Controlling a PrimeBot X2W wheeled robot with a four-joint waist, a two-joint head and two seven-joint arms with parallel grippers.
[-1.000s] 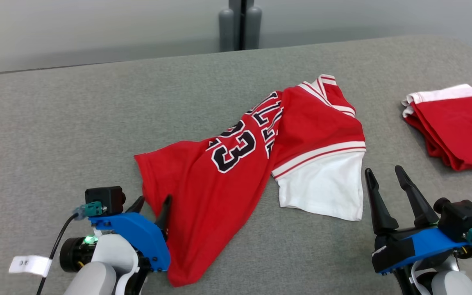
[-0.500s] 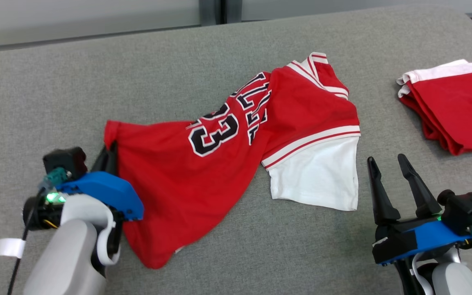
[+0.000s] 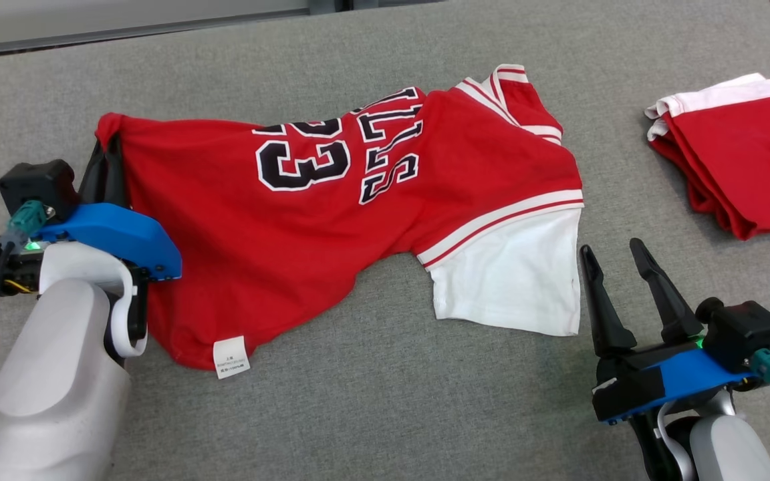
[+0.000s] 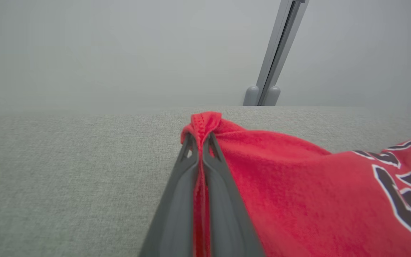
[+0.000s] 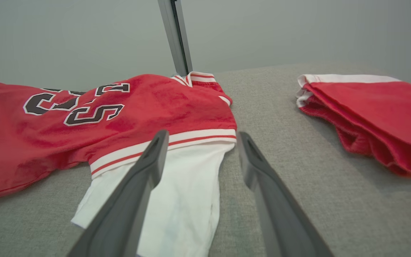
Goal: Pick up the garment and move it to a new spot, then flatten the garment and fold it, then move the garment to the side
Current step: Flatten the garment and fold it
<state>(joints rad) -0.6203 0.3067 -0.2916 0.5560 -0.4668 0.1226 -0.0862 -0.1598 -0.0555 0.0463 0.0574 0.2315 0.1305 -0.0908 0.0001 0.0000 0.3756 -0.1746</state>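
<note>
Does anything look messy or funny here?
Yes. The red jersey lies crooked and bunched, with one corner pinched up in the left gripper. Its white label pokes out at the near edge, as if that part is flipped over. The folded red garment at the right looks tidy.

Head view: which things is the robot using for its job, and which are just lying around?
For the job: red jersey, its corner pinched in the shut left gripper; right gripper, open, near the white sleeve.
Lying about: folded red clothes at the right; grey post at the back.
</note>
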